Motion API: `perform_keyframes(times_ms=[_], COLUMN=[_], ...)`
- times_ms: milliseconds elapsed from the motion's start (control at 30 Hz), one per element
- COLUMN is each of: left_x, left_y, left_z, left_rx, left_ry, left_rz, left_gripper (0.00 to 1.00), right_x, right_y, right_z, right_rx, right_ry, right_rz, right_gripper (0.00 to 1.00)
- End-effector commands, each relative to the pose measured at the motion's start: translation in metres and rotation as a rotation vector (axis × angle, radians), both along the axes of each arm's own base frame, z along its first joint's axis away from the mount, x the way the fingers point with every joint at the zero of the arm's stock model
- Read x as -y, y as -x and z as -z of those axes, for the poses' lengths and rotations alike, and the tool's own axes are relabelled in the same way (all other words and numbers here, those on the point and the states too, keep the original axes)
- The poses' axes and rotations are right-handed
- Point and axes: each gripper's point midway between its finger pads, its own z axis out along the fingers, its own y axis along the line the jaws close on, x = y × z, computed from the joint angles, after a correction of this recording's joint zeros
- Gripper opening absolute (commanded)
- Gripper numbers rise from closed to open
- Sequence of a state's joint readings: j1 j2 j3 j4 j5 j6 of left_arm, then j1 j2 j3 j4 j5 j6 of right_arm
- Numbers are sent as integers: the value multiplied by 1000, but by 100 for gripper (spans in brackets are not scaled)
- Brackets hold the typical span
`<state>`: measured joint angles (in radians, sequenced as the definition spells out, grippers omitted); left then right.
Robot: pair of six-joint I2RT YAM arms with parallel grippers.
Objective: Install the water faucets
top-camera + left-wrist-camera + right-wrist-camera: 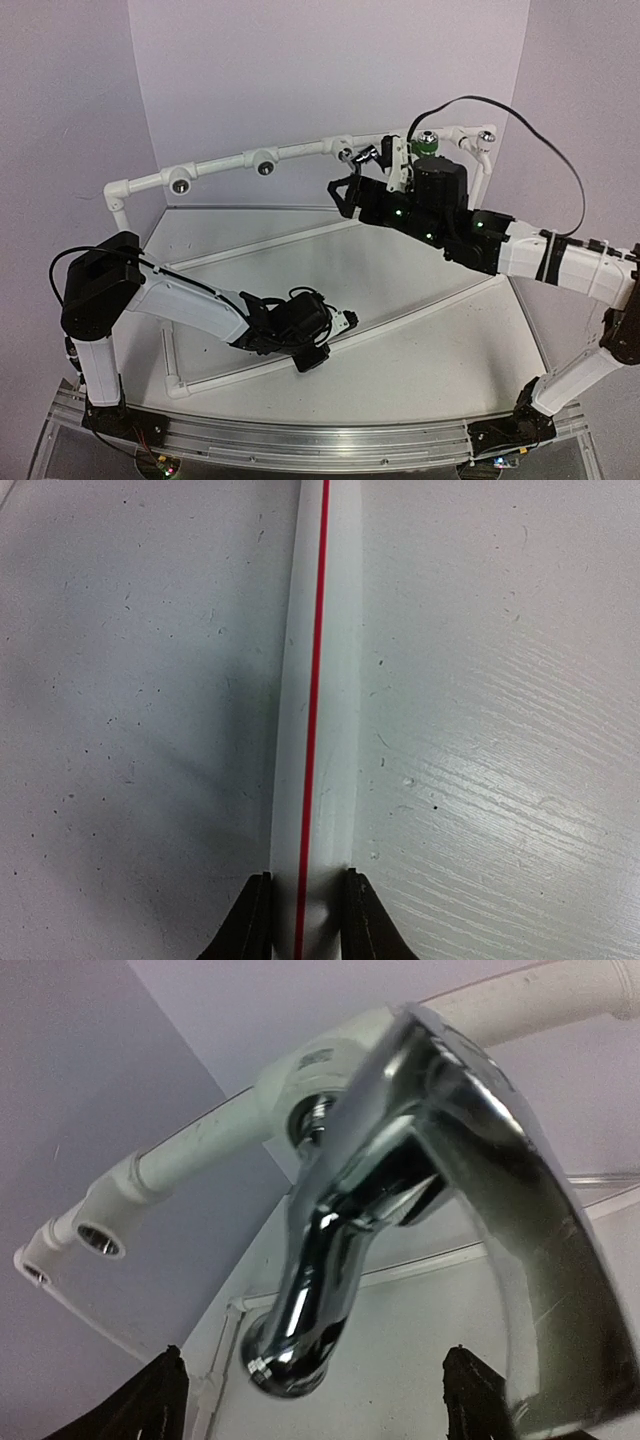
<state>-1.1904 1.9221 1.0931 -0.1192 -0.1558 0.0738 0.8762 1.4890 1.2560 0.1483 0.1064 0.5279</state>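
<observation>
Right pincer (312,1380) jaws apart, either side of silver faucet (330,1250); faucet's threaded end sits in pipe frame (200,1145) socket, 12 o'clock above tabletop (420,350). Green faucet (425,147) on frame at its 3 o'clock. Left pincer (305,920) clamped on red-striped base pipe (320,680), 6 o'clock

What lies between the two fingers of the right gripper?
Between the open fingers of the right gripper hangs the spout of the silver faucet, as the right wrist view shows.
</observation>
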Motion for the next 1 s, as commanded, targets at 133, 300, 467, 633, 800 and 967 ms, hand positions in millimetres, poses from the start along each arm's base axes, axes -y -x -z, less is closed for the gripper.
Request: perform_keyframes(times_ms=[133, 300, 467, 633, 800, 967], left_x=[-34, -34, -34, -33, -33, -34], left_y=[54, 54, 54, 53, 53, 53], left_z=[60, 60, 59, 59, 59, 59], left_rx=[-215, -214, -215, -213, -209, -210], left_ry=[-190, -189, -188, -188, -190, -190], left_rz=[87, 84, 81, 81, 75, 76], left_gripper=[0, 0, 0, 0, 0, 0], right_x=[41, 56, 50, 44, 40, 33], right_y=[54, 74, 75, 42, 22, 7], right_z=[-29, -53, -58, -57, -85, -94], right_rx=[316, 511, 760, 913, 1026, 1079], right_ry=[454, 590, 870, 1237, 1356, 1462], right_rz=[-174, -218, -253, -163, -2, 73], right_gripper=[94, 93, 92, 91, 94, 93])
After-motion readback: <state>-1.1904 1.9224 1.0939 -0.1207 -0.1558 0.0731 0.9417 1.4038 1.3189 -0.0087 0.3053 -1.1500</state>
